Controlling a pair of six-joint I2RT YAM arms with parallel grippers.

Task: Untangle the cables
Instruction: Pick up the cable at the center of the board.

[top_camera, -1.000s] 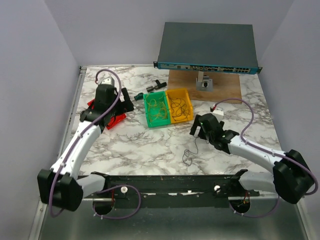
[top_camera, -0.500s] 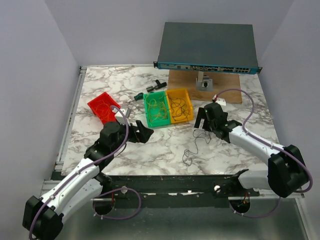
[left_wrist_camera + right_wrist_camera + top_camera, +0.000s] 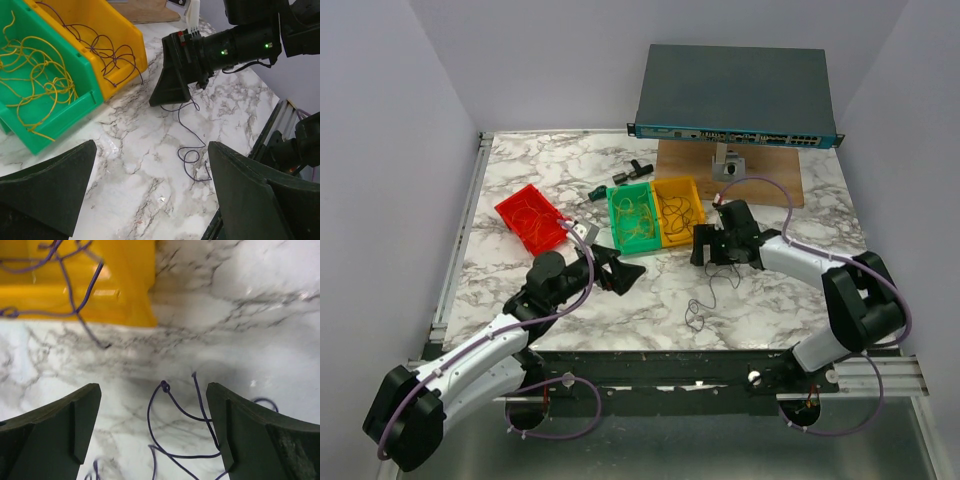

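Bright even light, soft shadows, glare on yellow bin [image 3: 107, 292], right wrist view blurry esp. near fingers [image 3: 47, 430].

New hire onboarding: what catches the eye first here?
A red plastic bin, a green plastic bin and a yellow plastic bin of thin tangled wires sit mid-table. A loose dark purple wire lies nearer the front, the open right hand at its far end, the open left hand facing it.

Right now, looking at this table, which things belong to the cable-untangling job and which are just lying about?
Part of the job:
loose purple wire on the table
yellow wires in the green bin
purple wires in the yellow bin
orange wires in the red bin

Lying about:
network switch
wooden board
black plugs behind the bins
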